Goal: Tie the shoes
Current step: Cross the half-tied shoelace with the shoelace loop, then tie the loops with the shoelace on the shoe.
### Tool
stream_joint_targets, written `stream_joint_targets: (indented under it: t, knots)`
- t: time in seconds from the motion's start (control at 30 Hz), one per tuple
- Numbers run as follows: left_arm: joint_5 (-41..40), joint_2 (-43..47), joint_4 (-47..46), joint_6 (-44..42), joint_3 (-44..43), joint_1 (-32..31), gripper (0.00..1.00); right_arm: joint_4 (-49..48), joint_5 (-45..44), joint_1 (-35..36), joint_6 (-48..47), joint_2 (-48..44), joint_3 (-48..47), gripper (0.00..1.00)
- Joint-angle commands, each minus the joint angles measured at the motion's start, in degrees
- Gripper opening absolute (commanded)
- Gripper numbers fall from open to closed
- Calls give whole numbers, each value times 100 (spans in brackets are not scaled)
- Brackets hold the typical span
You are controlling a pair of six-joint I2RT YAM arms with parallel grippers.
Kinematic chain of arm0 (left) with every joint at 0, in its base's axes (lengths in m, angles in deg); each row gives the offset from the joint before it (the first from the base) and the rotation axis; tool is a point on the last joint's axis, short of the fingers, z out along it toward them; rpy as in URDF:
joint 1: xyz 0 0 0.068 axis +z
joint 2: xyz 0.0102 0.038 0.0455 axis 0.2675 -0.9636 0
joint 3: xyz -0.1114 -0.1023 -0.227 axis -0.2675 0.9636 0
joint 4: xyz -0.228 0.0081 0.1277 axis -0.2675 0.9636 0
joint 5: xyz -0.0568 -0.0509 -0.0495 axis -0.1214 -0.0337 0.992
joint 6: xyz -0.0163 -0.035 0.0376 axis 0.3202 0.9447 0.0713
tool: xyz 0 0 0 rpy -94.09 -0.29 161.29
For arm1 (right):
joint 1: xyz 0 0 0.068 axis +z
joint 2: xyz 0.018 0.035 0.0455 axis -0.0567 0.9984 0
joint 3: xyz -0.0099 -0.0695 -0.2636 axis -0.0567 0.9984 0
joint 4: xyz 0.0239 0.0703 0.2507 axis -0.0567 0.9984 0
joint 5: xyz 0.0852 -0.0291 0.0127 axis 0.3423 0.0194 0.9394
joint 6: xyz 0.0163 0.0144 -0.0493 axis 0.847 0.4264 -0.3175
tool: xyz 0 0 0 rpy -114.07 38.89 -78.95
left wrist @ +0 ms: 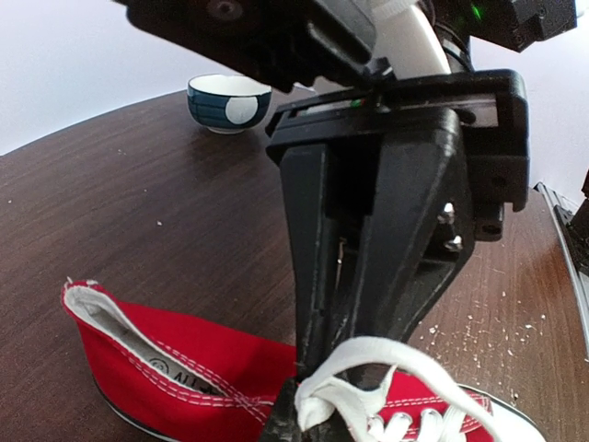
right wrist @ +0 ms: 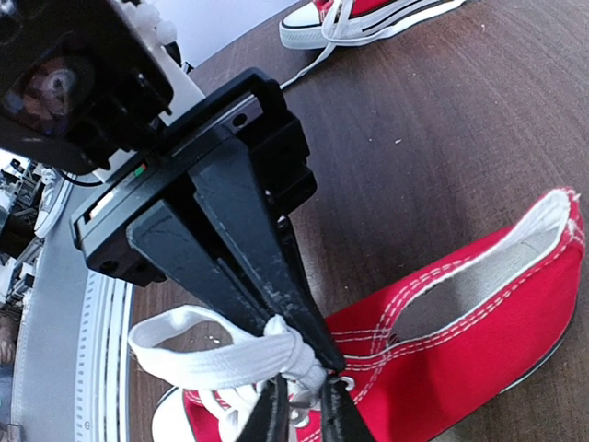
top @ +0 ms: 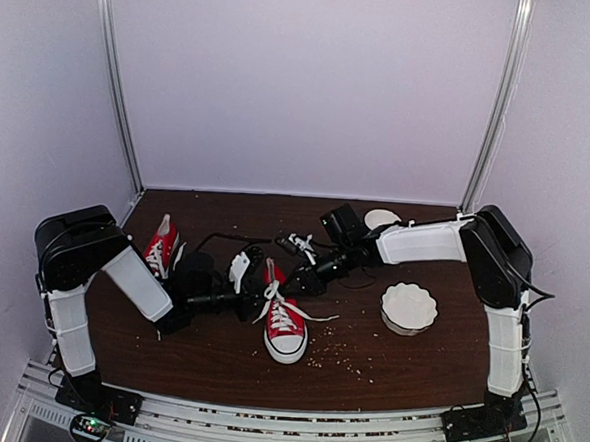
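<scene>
Left end effector (right wrist: 306,348): fingers pressed together, pinching a loop of the white lace (right wrist: 198,345) at its bunched base, directly above the eyelets of the red sneaker (top: 286,333).

Right end effector (left wrist: 315,365): fingers nearly closed, with a narrow gap. In the right wrist view a strand of the same lace sits between the two tips, so it grips the lace just beside the left end effector.

Sneaker position: centre of the worktop (top: 216,361), resting on its sole, white toe cap toward the near edge, heel toward the back. Both arms meet over the top of its lacing.

Second red sneaker (top: 160,245): left side of the worktop, behind the left arm, well apart from both end effectors.

Other items: a white scalloped dish (top: 408,308) to the right; a small blue bowl (left wrist: 225,101) near the back edge; scattered crumbs (top: 342,356) near the central sneaker.
</scene>
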State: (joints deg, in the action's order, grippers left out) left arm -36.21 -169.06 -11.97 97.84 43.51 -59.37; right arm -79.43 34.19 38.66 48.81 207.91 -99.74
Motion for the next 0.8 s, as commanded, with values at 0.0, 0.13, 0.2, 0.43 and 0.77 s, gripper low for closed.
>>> stream_joint_targets:
  t: [0.0,0.13,0.2,0.43,0.77]
  knots:
    - [-33,-55,-442,4,-22,44,0,14,44,89,-38,62,-198,8]
    - [-2,-50,-484,4,11,44,0,-48,-62,80,-7,-41,-137,0]
    - [12,-55,-481,4,28,42,0,-95,-123,60,37,-103,-86,0]
    - [-48,-40,-490,-42,105,43,12,-200,-243,30,108,-256,47,0]
    - [-172,269,-483,-382,401,38,42,-177,-311,28,123,-287,21,0]
